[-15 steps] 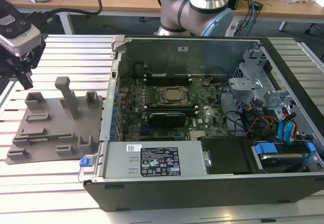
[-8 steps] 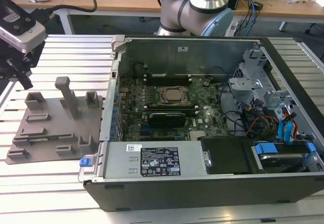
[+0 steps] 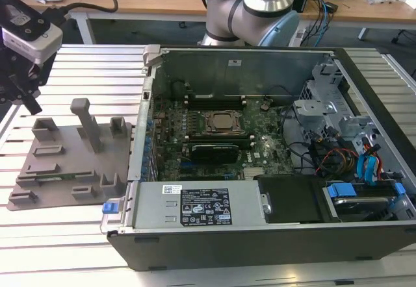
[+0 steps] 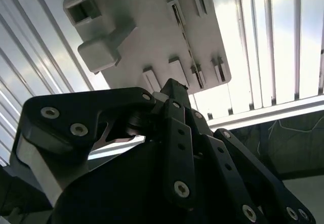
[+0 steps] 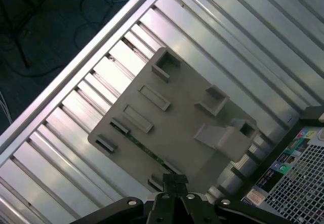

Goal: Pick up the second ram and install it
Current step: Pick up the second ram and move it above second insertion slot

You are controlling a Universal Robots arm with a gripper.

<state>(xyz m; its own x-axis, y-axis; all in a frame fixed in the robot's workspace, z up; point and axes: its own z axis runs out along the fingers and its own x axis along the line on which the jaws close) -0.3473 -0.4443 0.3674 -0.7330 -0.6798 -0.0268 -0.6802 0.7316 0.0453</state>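
Second ram [image 3: 55, 178] sits in a slot near the edge of the grey holder plate [image 3: 71, 163]. The plate rests on the slatted counter [image 3: 65, 235], at the exterior view's left of the open computer case [image 3: 260, 248]. The tool [image 3: 29, 102] hangs above the plate, apart from the ram. Its fingertips [image 5: 174, 179] are pressed together and hold nothing.

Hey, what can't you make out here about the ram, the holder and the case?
ram: first wrist view, just a thin green edge between holder blocks; chips too small.
holder's near edge: both wrist views, hidden behind the tool.
case slots: exterior view, too small to tell which are filled.
tool: exterior view, cut by the picture's left edge.
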